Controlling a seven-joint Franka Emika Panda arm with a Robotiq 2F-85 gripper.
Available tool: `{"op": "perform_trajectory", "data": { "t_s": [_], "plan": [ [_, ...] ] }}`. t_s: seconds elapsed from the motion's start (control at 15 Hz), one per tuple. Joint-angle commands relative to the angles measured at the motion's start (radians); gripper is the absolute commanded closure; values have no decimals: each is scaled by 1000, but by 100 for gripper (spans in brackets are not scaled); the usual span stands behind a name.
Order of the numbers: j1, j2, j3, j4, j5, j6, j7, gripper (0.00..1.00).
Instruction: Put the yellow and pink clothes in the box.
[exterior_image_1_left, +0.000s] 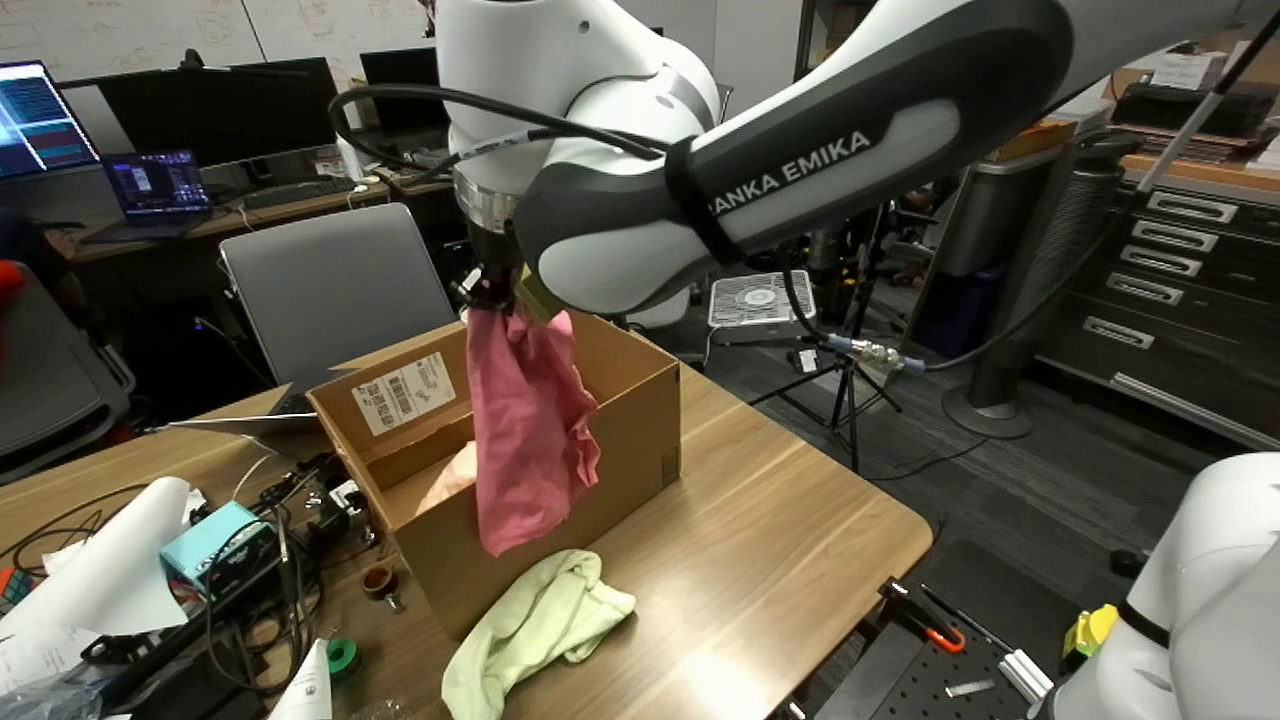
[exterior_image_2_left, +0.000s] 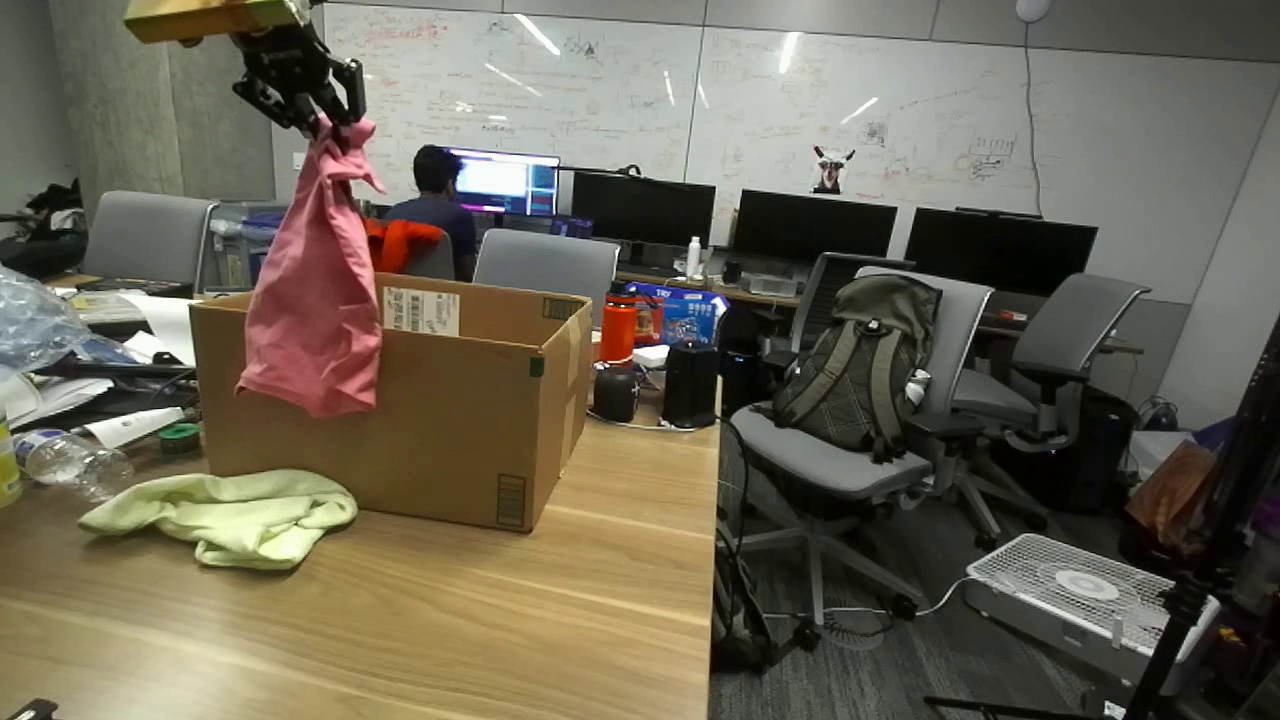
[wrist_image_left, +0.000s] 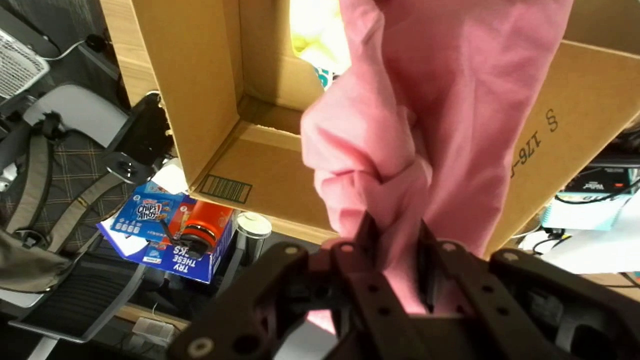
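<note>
My gripper is shut on a pink cloth and holds it up at the box. The gripper also shows in an exterior view and in the wrist view, with bunched pink cloth between its fingers. The cardboard box stands open on the table. In both exterior views the cloth's lower end hangs below the rim, in front of the near long wall. A pale yellow-green cloth lies crumpled on the table outside that wall. A pale, cloth-like item lies inside the box.
Cables, papers and a teal box crowd the table beside the cardboard box. A plastic bottle and a green tape roll lie near the yellow-green cloth. An orange bottle and black speakers stand behind the cardboard box.
</note>
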Motion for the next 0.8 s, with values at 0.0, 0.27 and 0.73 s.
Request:
{"op": "perform_trajectory", "data": {
  "t_s": [0.0, 0.27, 0.73],
  "plan": [
    [-35, -25, 30, 29, -27, -2, 48, 96],
    [-55, -27, 46, 55, -62, 6, 114, 96],
    [-61, -19, 72, 125, -143, -8, 212, 96]
  ]
}}
